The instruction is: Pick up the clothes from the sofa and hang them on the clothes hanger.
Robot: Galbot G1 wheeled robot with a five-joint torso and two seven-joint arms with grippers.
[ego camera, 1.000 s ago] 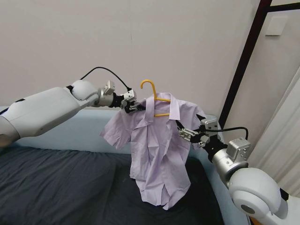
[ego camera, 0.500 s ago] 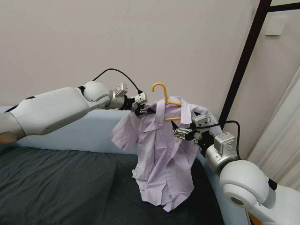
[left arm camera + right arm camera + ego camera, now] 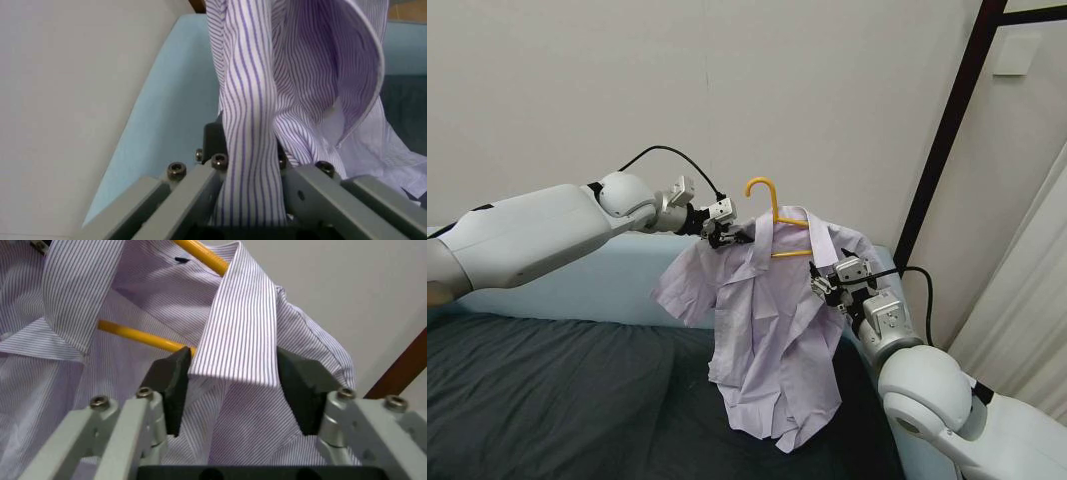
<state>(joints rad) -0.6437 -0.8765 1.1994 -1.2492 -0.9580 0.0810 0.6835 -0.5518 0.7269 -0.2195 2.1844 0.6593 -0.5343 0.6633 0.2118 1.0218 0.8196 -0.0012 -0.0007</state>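
Shirt (image 3: 777,340), lilac with fine stripes, is being held up in the air above the sofa (image 3: 547,400), clear of the dark grey seat, with its lower hem hanging over the cushion near the pale blue backrest (image 3: 577,285). It is being carried on a yellow hanger (image 3: 761,181), whose hook is standing up out of the open collar while its bar is showing between the two collar flaps.

The left gripper (image 3: 727,232) is being reached across from the left side to the shoulder of the shirt beside the collar. In the left wrist view, a folded strip of the shirt (image 3: 247,125) is being pinched between the closed jaws of the left gripper (image 3: 248,155), with the backrest (image 3: 153,125) seen behind.

The right gripper (image 3: 827,283) is being held against the front of the shirt on the other side, just below the collar. In the right wrist view, the jaws of the right gripper (image 3: 235,372) are being closed and are still partly open, and one collar flap of the shirt (image 3: 233,345) is lying between the two dark pads; it cannot be told whether the cloth is being pressed. The hanger (image 3: 140,335) is being seen just beyond that flap.
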